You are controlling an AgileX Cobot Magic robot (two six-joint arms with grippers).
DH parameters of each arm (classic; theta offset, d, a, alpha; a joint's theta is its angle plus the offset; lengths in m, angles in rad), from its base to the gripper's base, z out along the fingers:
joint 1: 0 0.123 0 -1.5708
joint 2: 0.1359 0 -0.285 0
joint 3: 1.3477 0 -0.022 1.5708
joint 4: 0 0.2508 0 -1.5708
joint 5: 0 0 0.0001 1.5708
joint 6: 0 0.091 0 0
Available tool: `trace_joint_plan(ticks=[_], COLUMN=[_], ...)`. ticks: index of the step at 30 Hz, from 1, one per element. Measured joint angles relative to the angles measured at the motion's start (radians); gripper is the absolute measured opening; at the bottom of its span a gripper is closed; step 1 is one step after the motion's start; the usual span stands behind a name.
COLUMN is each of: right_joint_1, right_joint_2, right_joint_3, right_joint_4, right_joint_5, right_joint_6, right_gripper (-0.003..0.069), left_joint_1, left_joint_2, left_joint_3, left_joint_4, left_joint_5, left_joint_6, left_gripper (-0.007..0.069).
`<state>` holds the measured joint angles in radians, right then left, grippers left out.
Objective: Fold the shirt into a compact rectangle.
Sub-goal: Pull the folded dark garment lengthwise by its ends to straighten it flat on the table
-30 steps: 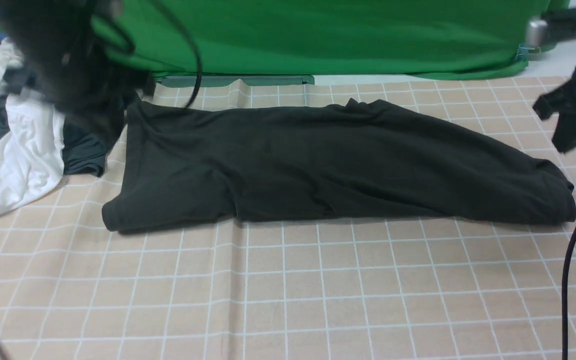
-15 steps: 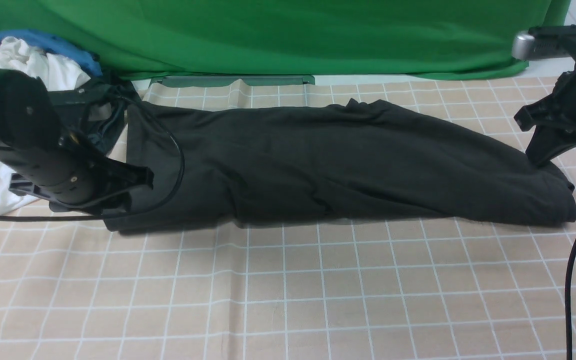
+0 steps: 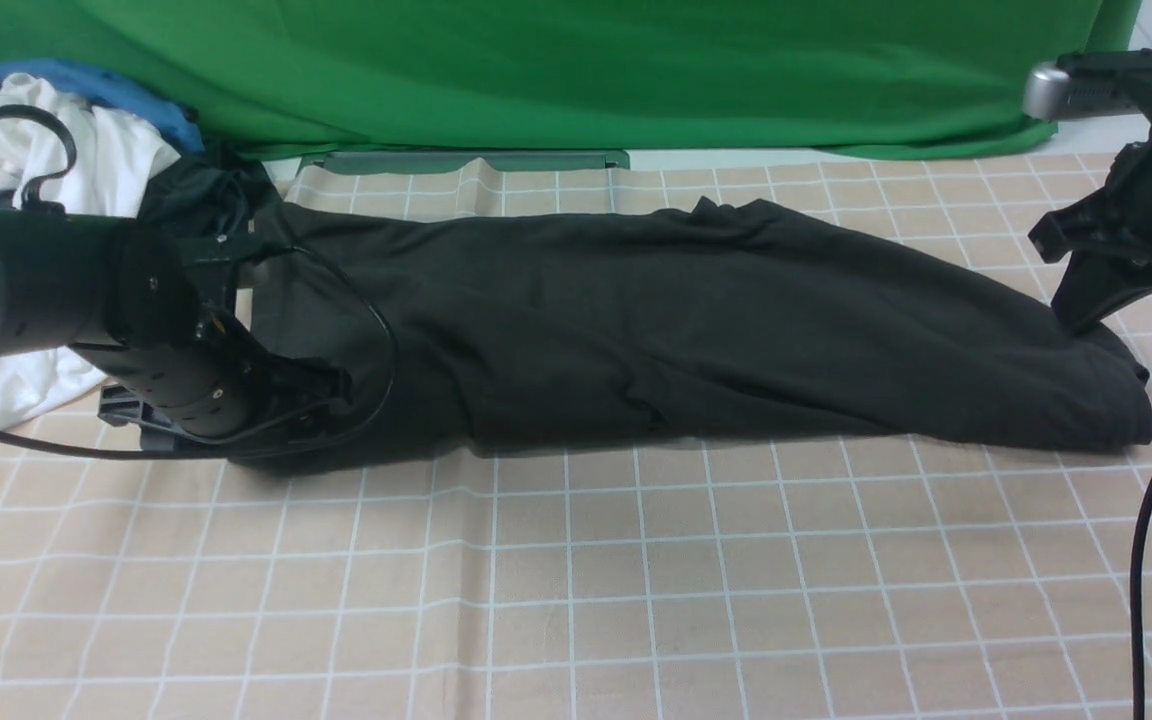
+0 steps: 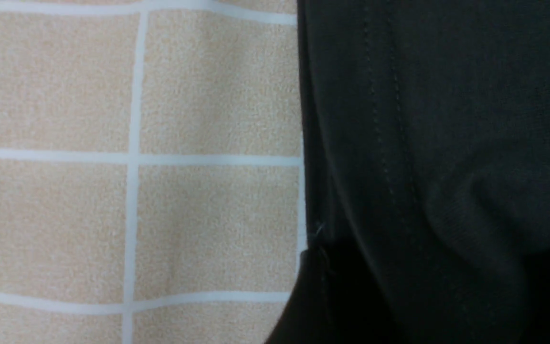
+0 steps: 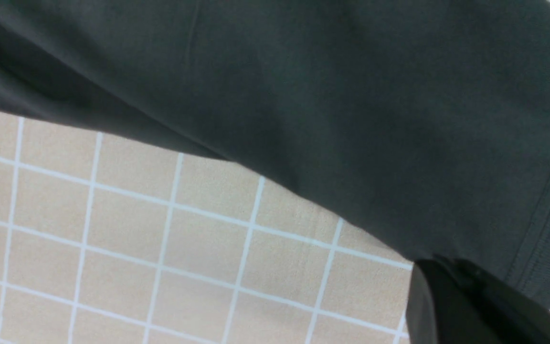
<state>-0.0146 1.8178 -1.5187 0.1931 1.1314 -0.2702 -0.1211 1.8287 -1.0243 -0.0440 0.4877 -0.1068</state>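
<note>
Black jersey shirt [image 3: 696, 320], long rumpled band, checked cloth [image 3: 576, 580], left fingers [image 3: 328, 384], right fingers [image 3: 1086, 288] at ends, left state and right grip unclear.

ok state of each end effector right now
Left end effector: low at the shirt's left end, state cannot be told.
Right end effector: at the shirt's right end, cannot be told.

The shirt [image 3: 696, 320] is plain black. Under it the tablecloth [image 3: 576, 600] is beige, gridded white; behind it the backdrop [image 3: 576, 70] is green.
</note>
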Motion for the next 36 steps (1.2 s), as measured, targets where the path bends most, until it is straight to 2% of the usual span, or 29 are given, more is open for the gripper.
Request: trace_joint_plan(ticks=[1, 8, 10, 14, 20, 24, 30, 33, 36], right_joint_1=[0.000, 0.000, 0.000, 0.000, 0.000, 0.000, 0.000, -0.019, -0.054], right_joint_2=[0.000, 0.000, -0.007, -0.088, -0.350, -0.470, -0.460, -0.406, -0.345], right_joint_3=[0.000, 0.000, 0.000, 0.000, 0.000, 0.000, 0.027, 0.096, 0.141], right_joint_4=[0.000, -0.004, -0.005, -0.012, -0.013, -0.025, -0.078, -0.137, -0.144], right_joint_5=[-0.001, 0.000, 0.012, 0.011, -0.149, -0.189, -0.086, -0.077, -0.091], right_joint_6=[-0.002, -0.022, -0.023, -0.024, -0.014, -0.001, 0.031, 0.087, 0.136], right_gripper=[0.0046, 0.0106, 0.0122, 0.0127, 0.0103, 0.0098, 0.0097, 0.0099, 0.0118], left_joint_1=[0.000, -0.001, -0.001, 0.000, 0.000, 0.000, 0.000, 0.000, 0.000], left_joint_2=[0.001, 0.007, -0.002, -0.045, -0.153, -0.215, -0.252, -0.252, -0.252], left_joint_3=[0.000, -0.015, -0.022, -0.022, -0.022, -0.022, -0.020, -0.020, -0.020], left_joint_4=[-0.001, -0.031, -0.021, -0.003, 0.003, 0.005, 0.031, 0.068, 0.077], left_joint_5=[0.000, 0.011, 0.037, 0.101, 0.123, 0.143, 0.222, 0.249, 0.249], left_joint_6=[0.000, 0.019, 0.036, 0.040, 0.049, 0.049, 0.049, 0.049, 0.049], left_gripper=[0.0521, 0.0118, 0.0069, 0.0071, 0.0071, 0.0071, 0.0071, 0.0071, 0.0071])
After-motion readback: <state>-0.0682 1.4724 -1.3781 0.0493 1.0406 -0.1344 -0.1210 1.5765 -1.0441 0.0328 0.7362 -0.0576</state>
